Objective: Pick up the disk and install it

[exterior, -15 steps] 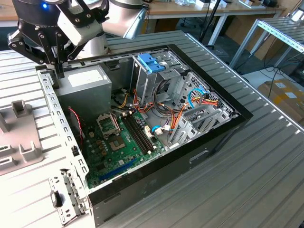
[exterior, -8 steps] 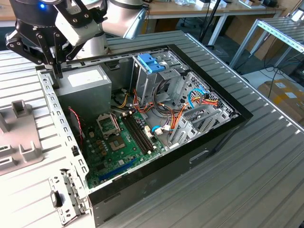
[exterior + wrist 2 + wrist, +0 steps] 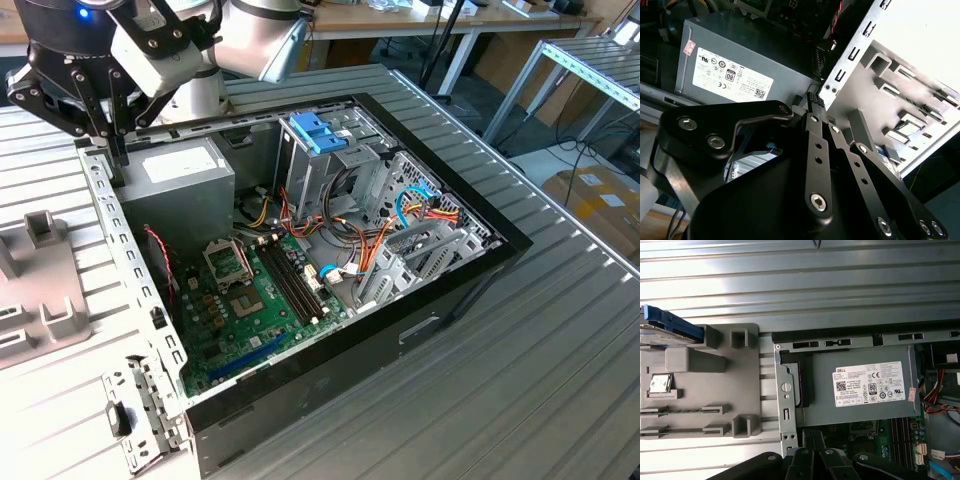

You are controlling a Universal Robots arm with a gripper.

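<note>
Though the disk (image 3: pixel 660 335) sits at a corner of the grey fixture (image 3: pixel 715 385) on the table (image 3: pixel 840 285), blue rail (image 3: pixel 675 326) showing, the end effector (image 3: pixel 812 101) hangs well apart from it, fingers closed on nothing, just above the metal edge (image 3: pixel 785 390) of the open case (image 3: pixel 330 370), beside the power supply (image 3: pixel 820 371). I'd worry a careless descent would knock that edge, or a pinch on the plastic rail would slip. The supply bears a white printed label (image 3: pixel 867 384) and a small pink sticker (image 3: pixel 912 394); nothing on the disk is legible.

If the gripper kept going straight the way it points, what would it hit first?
The gripper would likely meet the case's metal frame edge beside the power supply; depth is unclear.
</note>
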